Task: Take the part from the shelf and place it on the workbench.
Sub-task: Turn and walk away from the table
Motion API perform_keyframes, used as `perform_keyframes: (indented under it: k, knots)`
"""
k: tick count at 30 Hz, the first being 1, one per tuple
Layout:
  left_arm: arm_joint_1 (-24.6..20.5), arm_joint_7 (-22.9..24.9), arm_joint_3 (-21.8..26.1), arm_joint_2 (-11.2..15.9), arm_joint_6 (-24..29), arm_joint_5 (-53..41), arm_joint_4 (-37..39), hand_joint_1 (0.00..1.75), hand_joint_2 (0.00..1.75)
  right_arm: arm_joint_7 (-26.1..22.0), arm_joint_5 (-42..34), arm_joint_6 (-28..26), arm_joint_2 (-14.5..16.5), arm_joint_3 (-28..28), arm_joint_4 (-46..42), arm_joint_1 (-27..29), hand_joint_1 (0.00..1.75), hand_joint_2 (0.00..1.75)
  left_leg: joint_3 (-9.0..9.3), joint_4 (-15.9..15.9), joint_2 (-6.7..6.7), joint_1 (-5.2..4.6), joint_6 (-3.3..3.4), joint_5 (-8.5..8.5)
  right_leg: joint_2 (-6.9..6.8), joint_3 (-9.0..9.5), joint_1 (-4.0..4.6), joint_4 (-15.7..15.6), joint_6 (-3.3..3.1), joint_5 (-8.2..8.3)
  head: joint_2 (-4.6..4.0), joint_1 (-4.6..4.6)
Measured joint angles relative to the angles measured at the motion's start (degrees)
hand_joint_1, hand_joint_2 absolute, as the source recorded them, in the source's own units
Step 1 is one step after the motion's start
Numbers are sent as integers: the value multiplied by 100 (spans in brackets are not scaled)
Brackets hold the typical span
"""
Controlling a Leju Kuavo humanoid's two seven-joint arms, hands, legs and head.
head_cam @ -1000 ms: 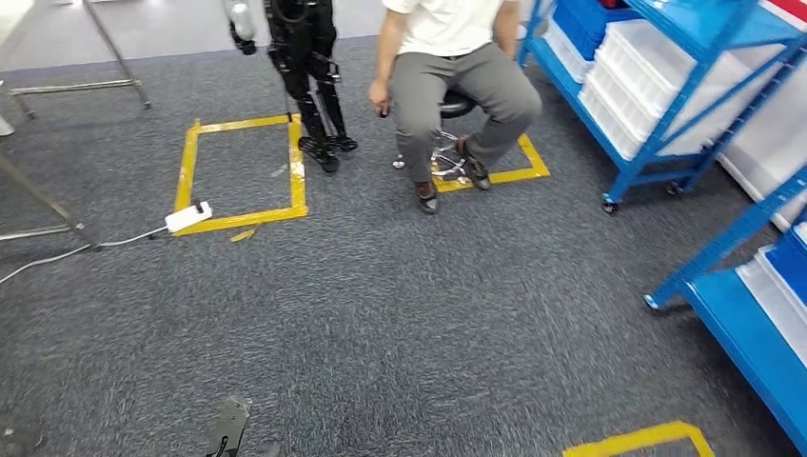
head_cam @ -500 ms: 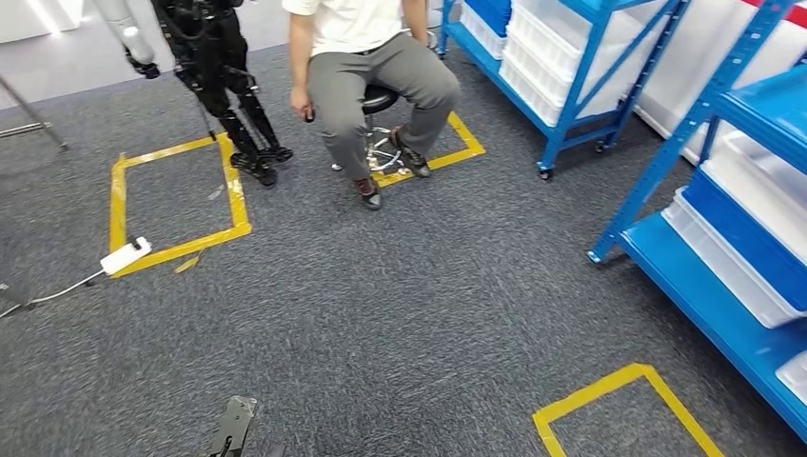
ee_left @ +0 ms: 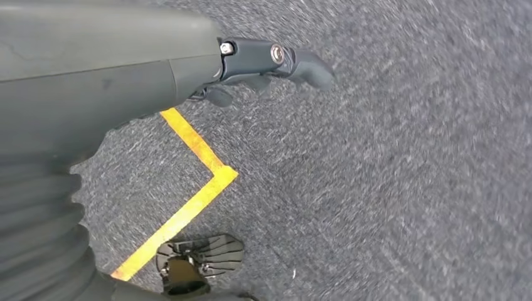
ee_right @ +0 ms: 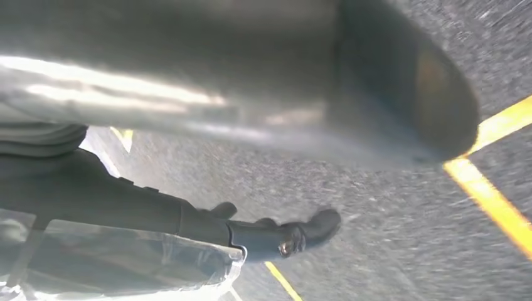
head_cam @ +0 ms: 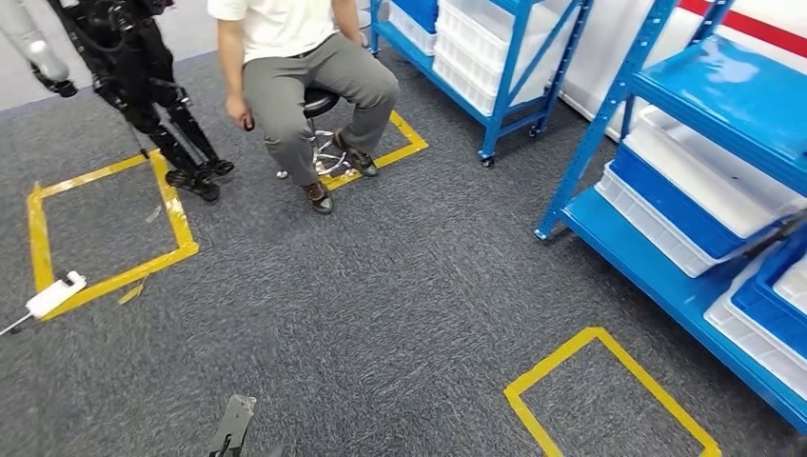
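Observation:
The blue metal shelf [head_cam: 672,284] stands at my right, its tiers loaded with white bins [head_cam: 709,186] and blue bins [head_cam: 666,211]. I cannot make out a part inside them. My left hand [ee_left: 251,63] hangs over the grey carpet with its fingers stretched out and nothing in it. Beside my body hangs my right hand [ee_right: 257,235], fingers also stretched out and empty. A clear plastic edge [ee_right: 144,266] shows close to it in the right wrist view.
A second blue shelf [head_cam: 504,90] with white bins stands further back. A person [head_cam: 295,67] sits on a stool ahead, next to another black robot [head_cam: 143,90]. Yellow tape squares [head_cam: 609,347] [head_cam: 176,224] mark the carpet. A white power strip [head_cam: 55,293] lies at left.
The whole view has swung to the right: the near shelf now fills the right side, and the person, the other robot and the tape squares have slid left. Both hands still hang empty.

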Motion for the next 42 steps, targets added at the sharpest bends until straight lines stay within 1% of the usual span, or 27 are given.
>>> perform_keyframes:
  k: [1,2,3,4,5,6,8,10,12,14,16,17,18,19,21,22,24,26,28,30,32,33,35,37,39,41,42]
  knots:
    - [3,12,-1,1,-6,0,0,0,175,1,0,0,-2,0,0,1,0,0,-10,2,88,-5,-1,0,-31,-135,-10,309,20,-110,0,6]
    - [2,26,-2,1,-13,0,0,0,175,3,1,0,-1,-1,0,9,0,0,-16,4,170,-7,-3,-2,-49,-166,-22,426,62,-136,0,11]
    - [1,39,-4,2,-18,0,-1,0,175,7,1,0,-1,-1,0,16,0,0,-15,6,247,-6,-9,-6,-76,-70,-36,298,120,-71,0,21]
    - [-2,49,-9,2,-25,0,-1,0,175,11,1,0,-4,-1,0,22,0,0,-7,9,319,-3,-23,-14,-146,152,-56,-72,183,63,0,23]
    - [-5,56,-13,3,-30,0,-1,0,175,16,1,0,-5,-1,1,20,0,0,8,15,382,-12,-45,-27,-300,426,-73,-544,229,206,0,31]
    - [-8,62,-16,4,-32,0,-1,0,175,21,1,0,-8,-1,1,8,0,0,21,29,446,-31,-79,-50,-439,657,-72,-948,242,332,0,41]
    - [-19,70,-20,9,-36,0,-1,0,175,29,1,0,-2,-1,2,-11,0,0,49,52,561,-73,-139,-89,-579,866,-64,-1332,184,451,0,27]
    - [-43,77,-22,10,-37,0,-2,0,175,39,1,0,8,-1,2,-3,0,0,65,64,644,-62,-190,-113,-443,842,-75,-1335,90,479,0,-4]
    - [-64,81,-25,9,-37,0,-2,0,175,45,-1,0,15,-2,2,2,0,0,12,232,430,-11,-257,-262,-317,833,-102,-1341,-5,503,0,-18]
    - [-61,86,-26,10,-37,0,-1,0,175,48,-2,0,16,-2,2,-15,0,0,-239,832,77,22,-301,-639,-190,830,-105,-1344,-90,525,0,-37]
    - [-48,90,-25,18,-37,0,1,0,175,50,-2,1,15,-1,2,-22,0,0,-602,1593,-45,27,-305,-969,-44,819,-78,-1340,-128,537,0,-44]
    - [-45,91,-24,22,-37,-1,1,0,175,52,-1,1,15,-1,2,-14,0,0,-701,1770,-54,26,-297,-981,36,818,-67,-1338,-132,539,0,-44]
    - [-45,92,-24,25,-37,-1,1,0,175,57,-1,2,15,-2,2,-7,0,0,-704,1735,-64,27,-282,-877,120,821,-59,-1334,-131,540,0,-45]
    - [-45,92,-25,28,-37,-1,0,0,175,62,1,6,17,-2,2,-1,0,0,-592,1470,-87,27,-259,-673,204,829,-56,-1331,-129,541,0,-45]
    - [-45,92,-26,35,-37,0,-1,0,175,77,7,15,26,-2,2,-3,0,0,-238,700,-266,29,-204,-261,355,839,-44,-1322,-120,545,0,-45]
    - [-44,91,-26,39,-36,1,0,0,175,85,9,20,32,-1,2,-8,0,0,-103,405,-364,29,-184,-151,419,829,-36,-1316,-107,551,0,-43]
    - [-44,89,-27,45,-35,7,1,0,175,97,11,25,37,-1,2,-6,0,0,-3,165,-471,13,-161,-111,530,783,-32,-1316,-56,578,0,-41]
    - [-48,85,-28,44,-33,18,1,0,175,102,11,31,35,-1,2,18,0,0,4,100,-351,9,-127,-65,566,707,-36,-1319,15,603,0,-43]
    - [-51,78,-29,41,-33,23,1,0,175,103,11,33,34,1,1,22,0,0,16,18,-213,25,-69,-6,335,546,-14,-1086,29,484,0,-23]
    - [-38,74,-28,41,-38,24,1,0,175,104,13,35,27,2,0,-2,0,0,4,-2,-50,21,-36,9,45,198,-9,-375,-16,150,0,15]
    - [-24,79,-27,44,-55,25,2,0,175,106,16,37,22,7,0,-11,0,0,-11,3,123,11,-31,9,-39,-107,-26,290,-3,-95,0,42]
    - [-23,85,-27,45,-63,25,3,0,175,110,18,39,21,9,0,-5,0,0,-14,5,205,11,-36,6,-59,-94,-40,318,44,-78,0,50]
    - [-24,99,-28,46,-75,26,3,0,175,118,21,42,8,16,-1,0,0,0,1,13,349,13,-64,-10,-185,280,-80,-302,169,172,0,59]
    - [-25,108,-28,55,-76,26,3,0,175,120,22,47,0,27,-2,-19,0,0,26,35,478,-22,-130,-48,-456,705,-86,-1057,203,408,0,68]
    - [-29,113,-28,65,-75,26,3,0,175,120,23,53,5,36,-4,-28,0,0,55,52,589,-62,-191,-79,-540,825,-69,-1288,132,473,0,51]
    - [-37,116,-29,68,-74,29,3,0,175,120,22,55,11,38,-4,-13,0,0,71,71,648,-37,-240,-105,-396,810,-91,-1288,51,498,0,30]
    - [-41,115,-30,68,-74,31,3,0,175,120,21,56,14,38,-4,-8,0,0,53,125,576,-12,-269,-163,-333,803,-106,-1289,14,510,0,24]
